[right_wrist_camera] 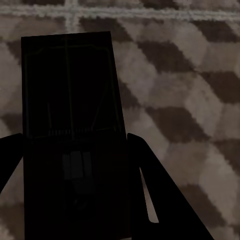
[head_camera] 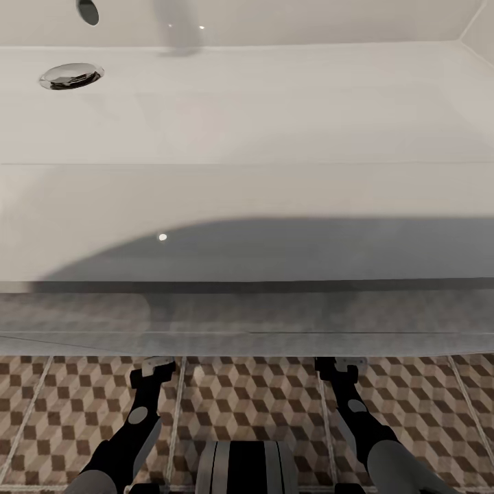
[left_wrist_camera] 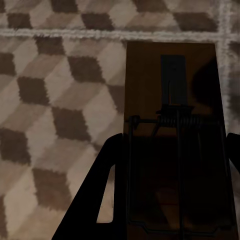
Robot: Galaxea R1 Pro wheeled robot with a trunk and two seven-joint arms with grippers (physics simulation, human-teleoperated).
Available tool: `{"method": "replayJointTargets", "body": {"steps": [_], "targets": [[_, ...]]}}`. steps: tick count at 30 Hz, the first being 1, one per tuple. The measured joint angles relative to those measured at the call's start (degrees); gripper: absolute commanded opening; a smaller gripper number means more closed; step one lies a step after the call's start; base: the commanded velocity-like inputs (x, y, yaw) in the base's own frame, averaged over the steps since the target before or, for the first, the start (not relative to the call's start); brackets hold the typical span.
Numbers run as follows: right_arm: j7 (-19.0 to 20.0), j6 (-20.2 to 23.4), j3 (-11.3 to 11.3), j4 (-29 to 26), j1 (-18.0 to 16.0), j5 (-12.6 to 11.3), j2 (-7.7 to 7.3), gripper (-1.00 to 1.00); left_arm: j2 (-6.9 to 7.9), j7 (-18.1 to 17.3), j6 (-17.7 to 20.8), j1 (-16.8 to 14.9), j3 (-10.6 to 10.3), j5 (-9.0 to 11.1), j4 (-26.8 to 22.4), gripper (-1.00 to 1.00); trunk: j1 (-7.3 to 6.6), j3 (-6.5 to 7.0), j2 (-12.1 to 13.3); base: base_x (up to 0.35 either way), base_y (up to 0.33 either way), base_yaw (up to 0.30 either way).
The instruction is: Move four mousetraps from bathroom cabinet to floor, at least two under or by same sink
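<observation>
A white sink [head_camera: 247, 110] is seen from above in the head view, with its chrome drain [head_camera: 71, 75] at the far left and a grey shadow laid across its near wall. Below its front edge, the cube-patterned floor [head_camera: 261, 405] is shown, crossed by pale grout lines.

Both arms are reached forward and down toward the sink's front edge. The left claw [head_camera: 156, 368] and the right claw [head_camera: 339, 367] are seen just at that edge, partly hidden by it, well apart from each other. Between the arms, at the bottom of the view, the robot's dark, ribbed trunk [head_camera: 245, 468] is visible.

In the left wrist view, a mousetrap [left_wrist_camera: 172, 125] is held between the fingers [left_wrist_camera: 100, 195] of the left claw, which is closed on its sides. The brown board is seen flat-on, with the coiled spring and wire bar across its middle, against the tiled floor below; whether it touches the floor cannot be told.

In the right wrist view, a second mousetrap [right_wrist_camera: 72, 130] is gripped the same way, the fingers [right_wrist_camera: 155, 195] of the right claw pressed against its long edges. This board is deep in shadow, so that only faint lines of its metal parts can be made out. Tiles and a grout line are seen beyond its far end.
</observation>
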Motion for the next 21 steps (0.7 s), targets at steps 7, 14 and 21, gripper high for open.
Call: {"method": "replayJointTargets", "body": {"steps": [7, 14, 21], "targets": [[0.0, -0.1, 0.0, 0.0, 0.0, 0.0, 0.0, -1.0, -0.01, -0.1, 0.0, 0.0, 0.0, 0.0, 0.0, -1.0, 0.0, 0.0, 0.0, 0.0, 0.0, 0.0], [0.0, -0.1, 0.0, 0.0, 0.0, 0.0, -0.03, -1.0, 0.03, -0.5, -0.4, 0.0, 0.0, -0.1, 0.0, -1.0, 0.0, 0.0, 0.0, 0.0, 0.0, 0.0], [0.0, -0.1, 0.0, 0.0, 0.0, 0.0, -0.01, -1.0, 0.35, -0.3, -0.8, 0.0, 0.0, -0.1, 0.0, -1.0, 0.0, 0.0, 0.0, 0.0, 0.0, 0.0]]}}
